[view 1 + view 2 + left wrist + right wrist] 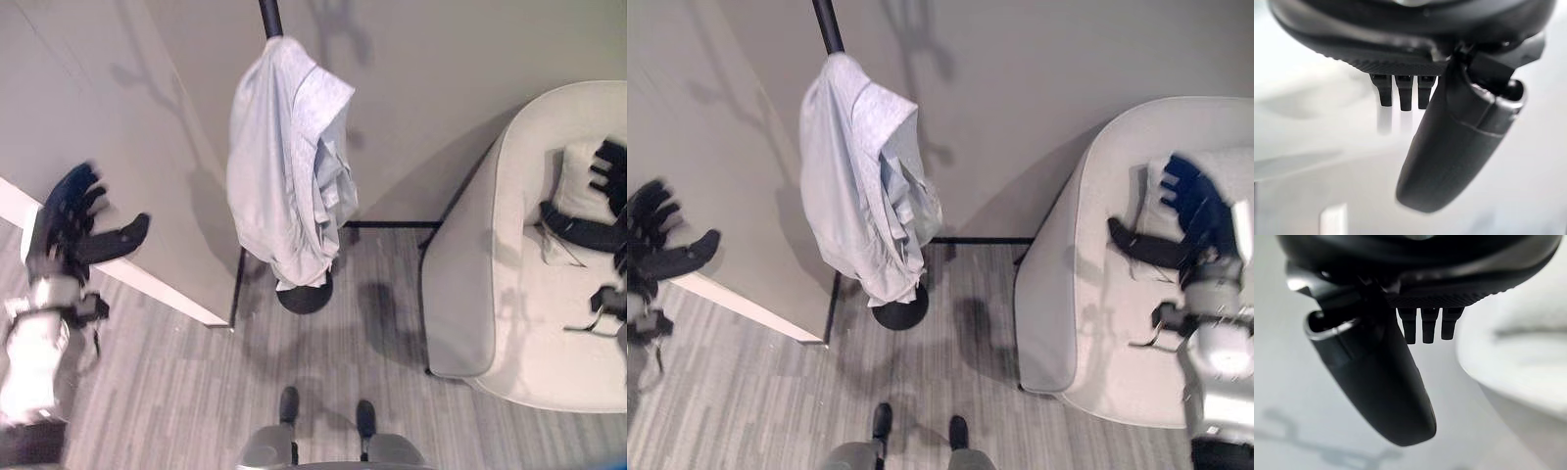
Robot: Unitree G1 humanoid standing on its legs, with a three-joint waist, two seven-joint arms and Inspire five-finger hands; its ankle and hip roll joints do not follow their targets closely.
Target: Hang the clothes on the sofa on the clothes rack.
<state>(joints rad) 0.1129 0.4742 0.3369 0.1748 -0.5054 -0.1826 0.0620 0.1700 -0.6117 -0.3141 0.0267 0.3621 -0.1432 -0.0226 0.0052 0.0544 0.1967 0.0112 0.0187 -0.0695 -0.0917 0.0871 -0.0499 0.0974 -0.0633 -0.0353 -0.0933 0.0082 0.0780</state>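
Already the soft, light shirt (289, 162) drapes limp on the clothes rack (270, 17) left of the sofa (1087, 294), best gripped near its collar, while left hand (1449, 147) and right hand (1376, 377) are spread, empty.

Shirt (287, 162): 1, on rack
Rack (270, 17): 1
Sofa (1087, 284): 1
Cushion (576, 186): 1
Hands: 2, left (67, 220), right (1195, 215)

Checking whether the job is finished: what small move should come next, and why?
Probably none beyond lowering both arms. The pale shirt already drapes over the clothes rack, the left hand and right hand are open and hold nothing, and no garment shows on the sofa.
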